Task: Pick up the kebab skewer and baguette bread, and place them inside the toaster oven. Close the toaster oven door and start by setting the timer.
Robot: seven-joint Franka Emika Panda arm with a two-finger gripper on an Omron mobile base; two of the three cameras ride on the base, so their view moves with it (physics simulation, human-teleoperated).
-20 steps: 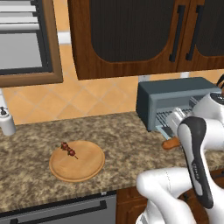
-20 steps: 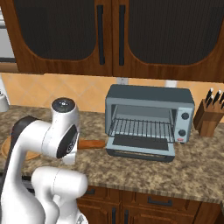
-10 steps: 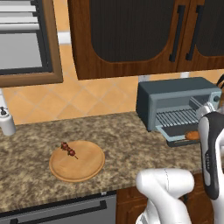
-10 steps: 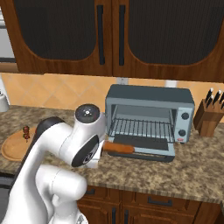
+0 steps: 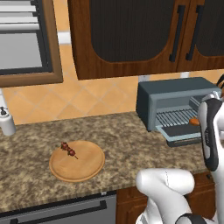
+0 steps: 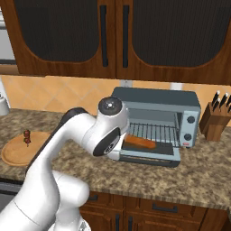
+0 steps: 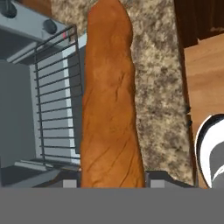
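Note:
My gripper (image 7: pixel 111 183) is shut on the baguette bread (image 7: pixel 110 100), a long orange-brown stick that runs up from between the fingers in the hand view. The baguette (image 6: pixel 140 143) hangs over the open toaster oven door (image 6: pixel 153 158), its length across the mouth of the blue-grey toaster oven (image 6: pixel 158 99), in front of the wire rack. From the left base view, one baguette end (image 5: pixel 194 121) peeks past my forearm at the oven (image 5: pixel 175 94). The kebab skewer (image 5: pixel 68 150) lies on the round wooden plate (image 5: pixel 87 168) far left of the oven.
A knife block (image 6: pixel 214 122) stands right of the oven. A white shaker (image 5: pixel 6 122) sits at the counter's far left under a framed window (image 5: pixel 22 43). Dark wooden cabinets (image 6: pixel 113 36) hang above. Oven knobs (image 6: pixel 190 120) are on its right face.
My arm has swung right with the baguette, from beside the plate area to the oven's open door. The skewer and plate have stayed put.

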